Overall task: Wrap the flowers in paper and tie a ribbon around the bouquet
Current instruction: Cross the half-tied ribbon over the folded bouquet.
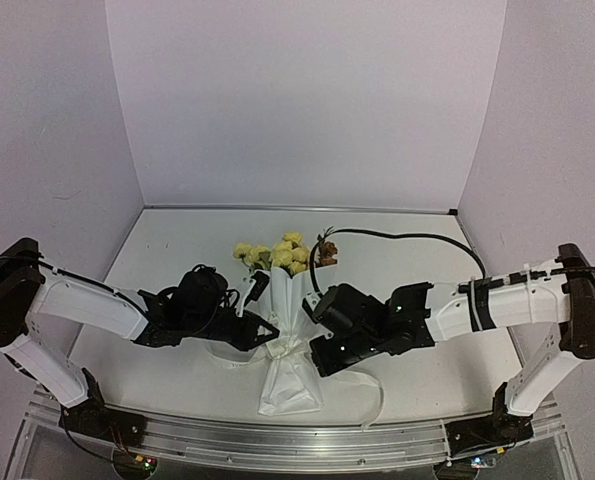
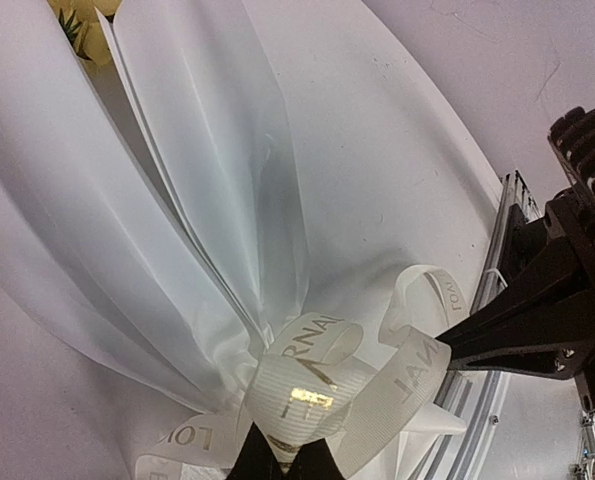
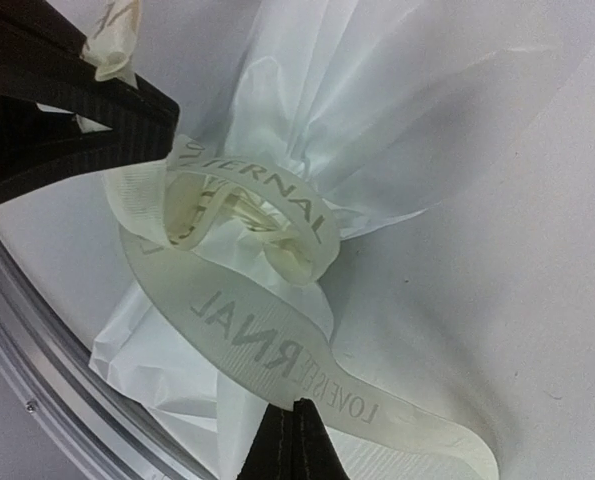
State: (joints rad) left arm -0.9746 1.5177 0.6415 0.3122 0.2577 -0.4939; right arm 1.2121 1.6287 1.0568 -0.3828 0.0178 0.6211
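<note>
right wrist | ribbon (image 3: 267, 350) print: "ERNAL", "RNAL", "LOVE" | looped round bouquet (image 3: 377, 100)

bouquet (image 1: 291, 300) (flowers (image 1: 277, 252) far end) on table (image 1: 177, 240)

White paper (image 1: 290, 385); dark-lettered cream ribbon (image 3: 257, 345); yellow flowers (image 1: 282, 255).

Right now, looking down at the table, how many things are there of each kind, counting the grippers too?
bouquet: 1
ribbon: 1
black cable: 1
grippers, the left gripper and the right gripper: 2
Total: 5
</note>
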